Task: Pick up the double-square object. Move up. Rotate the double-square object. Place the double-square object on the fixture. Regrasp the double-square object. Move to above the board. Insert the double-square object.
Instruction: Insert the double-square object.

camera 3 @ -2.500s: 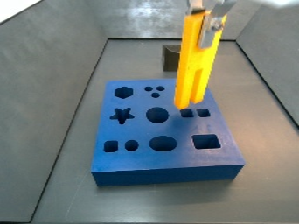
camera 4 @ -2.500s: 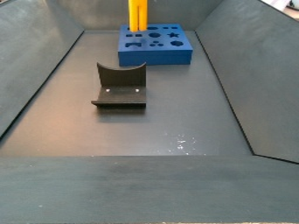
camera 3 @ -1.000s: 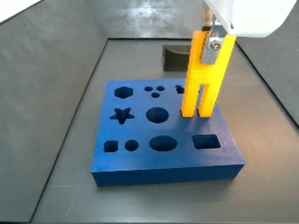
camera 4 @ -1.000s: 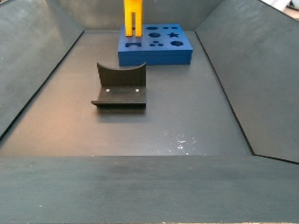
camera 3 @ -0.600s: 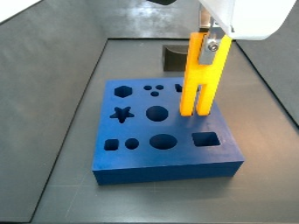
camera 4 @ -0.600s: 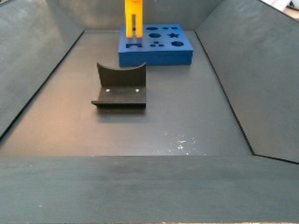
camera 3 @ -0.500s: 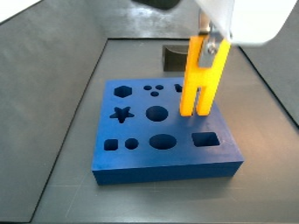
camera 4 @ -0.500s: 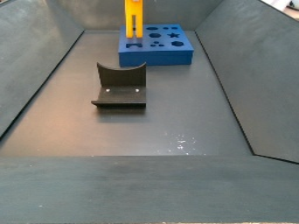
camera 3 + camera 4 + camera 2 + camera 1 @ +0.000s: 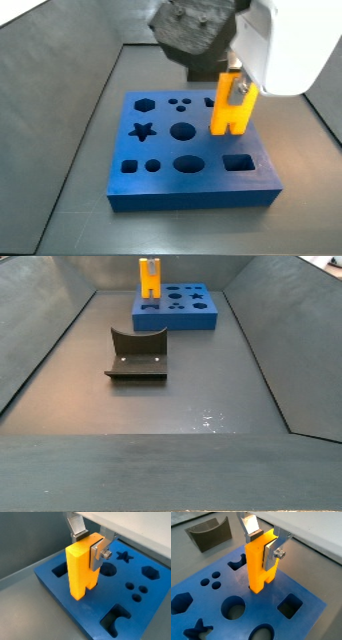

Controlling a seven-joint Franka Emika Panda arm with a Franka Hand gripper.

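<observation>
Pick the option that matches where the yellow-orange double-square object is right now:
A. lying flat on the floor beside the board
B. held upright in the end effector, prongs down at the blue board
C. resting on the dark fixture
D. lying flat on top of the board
B: the end effector clamps the double-square object upright, prongs down at the board; the fixture stands bare.
</observation>
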